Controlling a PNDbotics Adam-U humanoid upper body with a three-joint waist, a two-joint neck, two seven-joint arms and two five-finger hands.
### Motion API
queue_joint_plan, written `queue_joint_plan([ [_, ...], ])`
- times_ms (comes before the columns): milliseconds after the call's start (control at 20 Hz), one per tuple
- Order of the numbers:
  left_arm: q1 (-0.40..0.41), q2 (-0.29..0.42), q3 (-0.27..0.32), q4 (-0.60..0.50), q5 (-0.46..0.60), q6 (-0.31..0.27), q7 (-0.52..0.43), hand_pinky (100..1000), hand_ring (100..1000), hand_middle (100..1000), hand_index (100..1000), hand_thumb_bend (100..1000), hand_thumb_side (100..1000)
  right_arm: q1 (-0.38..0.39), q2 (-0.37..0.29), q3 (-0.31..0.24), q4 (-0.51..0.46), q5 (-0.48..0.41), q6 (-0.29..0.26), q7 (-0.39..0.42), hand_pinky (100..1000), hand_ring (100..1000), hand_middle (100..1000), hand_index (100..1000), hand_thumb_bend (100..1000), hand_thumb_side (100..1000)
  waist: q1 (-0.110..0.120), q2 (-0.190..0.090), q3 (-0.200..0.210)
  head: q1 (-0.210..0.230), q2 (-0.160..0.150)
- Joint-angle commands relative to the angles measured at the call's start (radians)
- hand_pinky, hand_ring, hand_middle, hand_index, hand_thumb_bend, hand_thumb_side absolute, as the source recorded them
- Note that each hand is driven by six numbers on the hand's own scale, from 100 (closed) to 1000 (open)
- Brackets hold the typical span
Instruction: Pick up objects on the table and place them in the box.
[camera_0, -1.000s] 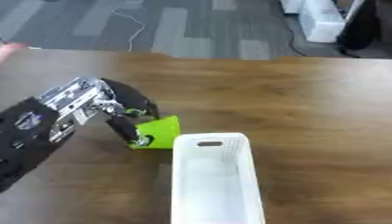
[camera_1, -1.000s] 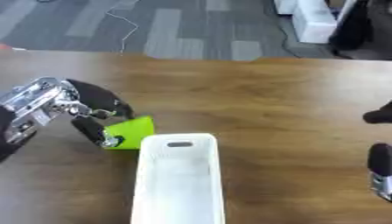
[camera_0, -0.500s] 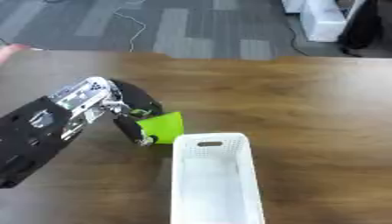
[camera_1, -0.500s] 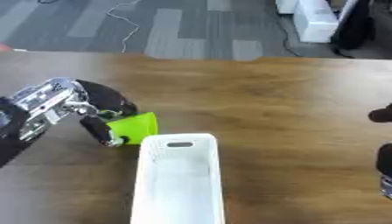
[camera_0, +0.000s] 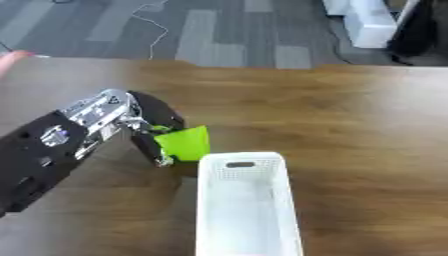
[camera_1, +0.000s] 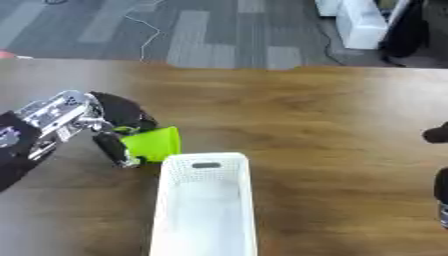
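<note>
Green cup (camera_0: 185, 143) is held by the left hand (camera_0: 131, 122) just beside the far left corner of the white box (camera_0: 245, 200), and it lies on its side with the wider end toward the box. The fingers (camera_0: 149, 147) of this hand are curled around the cup: dark fingers come over it from the far side, and one finger with a silver tip goes down along its left side to the near edge. Whether the cup rests on the table or is lifted a little above it, I cannot tell. The cup is outside the box, close to its rim, and does not hang over the inside. The box is long and narrow, with a small handle slot in its far wall, and it stands on the brown wooden table (camera_0: 350, 115) with its long side running from far to near. The left arm, black with a silver wrist, comes in from the left edge. At the right edge of the right eye view only a small dark part of the right hand (camera_1: 439, 134) shows, well apart from the box, and its fingers cannot be judged.
</note>
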Motion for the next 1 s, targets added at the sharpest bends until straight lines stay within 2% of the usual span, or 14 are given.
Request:
queue_joint_plan([
  [50,0.030,0.000,-0.030,0.046,-0.075,-0.167,-0.158,1000,1000,1000,1000,1000,1000,-0.015,-0.020,-0.005,-0.013,-0.008,-0.015,-0.009,178,333,379,487,253,1000,-0.003,-0.002,0.001,0.008,-0.004],
  [300,0.052,-0.020,-0.016,0.061,-0.125,-0.177,-0.157,1000,1000,997,1000,1000,1000,-0.013,-0.019,-0.005,-0.013,-0.007,-0.015,-0.008,177,333,379,487,253,1000,-0.006,-0.001,0.003,0.006,-0.003],
  [350,0.057,-0.026,-0.012,0.060,-0.130,-0.174,-0.146,1000,986,919,969,1000,1000,-0.012,-0.018,-0.005,-0.013,-0.007,-0.015,-0.008,176,333,379,487,253,1000,-0.008,0.000,0.004,0.004,-0.003],
  [400,0.064,-0.029,-0.008,0.058,-0.136,-0.169,-0.125,801,834,789,857,1000,1000,-0.012,-0.018,-0.005,-0.013,-0.006,-0.015,-0.008,177,333,379,487,254,1000,-0.008,0.000,0.005,0.003,-0.002],
  [450,0.070,-0.034,-0.003,0.050,-0.137,-0.160,-0.088,558,670,661,744,884,1000,-0.011,-0.017,-0.005,-0.013,-0.006,-0.015,-0.009,177,333,379,486,254,1000,-0.009,0.000,0.006,0.002,-0.002],
  [500,0.078,-0.036,0.004,0.039,-0.125,-0.148,-0.028,738,794,757,827,999,1000,-0.009,-0.017,-0.005,-0.013,-0.005,-0.015,-0.010,177,333,379,487,254,1000,-0.010,0.000,0.007,0.000,-0.001],
  [550,0.086,-0.034,0.005,0.036,-0.122,-0.137,0.022,262,452,474,575,501,1000,-0.009,-0.017,-0.005,-0.013,-0.004,-0.015,-0.012,176,333,379,486,255,1000,-0.010,0.000,0.007,-0.001,-0.001],
  [600,0.094,-0.034,0.008,0.031,-0.109,-0.128,0.079,100,308,357,492,498,1000,-0.007,-0.017,-0.005,-0.013,-0.002,-0.015,-0.013,176,333,379,486,255,1000,-0.011,0.000,0.009,-0.002,0.000],
  [650,0.101,-0.030,0.009,0.026,-0.100,-0.123,0.133,100,183,247,449,490,1000,-0.006,-0.017,-0.005,-0.013,-0.001,-0.015,-0.013,176,333,379,486,255,1000,-0.011,0.000,0.010,-0.002,0.000],
  [700,0.107,-0.026,0.009,0.021,-0.098,-0.123,0.181,100,162,228,443,486,1000,-0.005,-0.017,-0.004,-0.013,0.001,-0.015,-0.015,176,333,379,486,255,1000,-0.011,0.000,0.011,-0.003,0.000],
  [750,0.112,-0.023,0.011,0.012,-0.097,-0.128,0.230,100,100,142,416,447,973,-0.003,-0.017,-0.004,-0.013,0.002,-0.015,-0.016,175,333,379,486,255,1000,-0.011,0.000,0.012,-0.003,0.001],
  [1000,0.141,-0.012,0.043,-0.002,-0.067,-0.126,0.435,100,100,120,398,420,876,0.004,-0.017,-0.003,-0.013,0.009,-0.013,-0.022,175,333,379,485,256,1000,-0.012,-0.001,0.018,-0.005,-0.001],
])
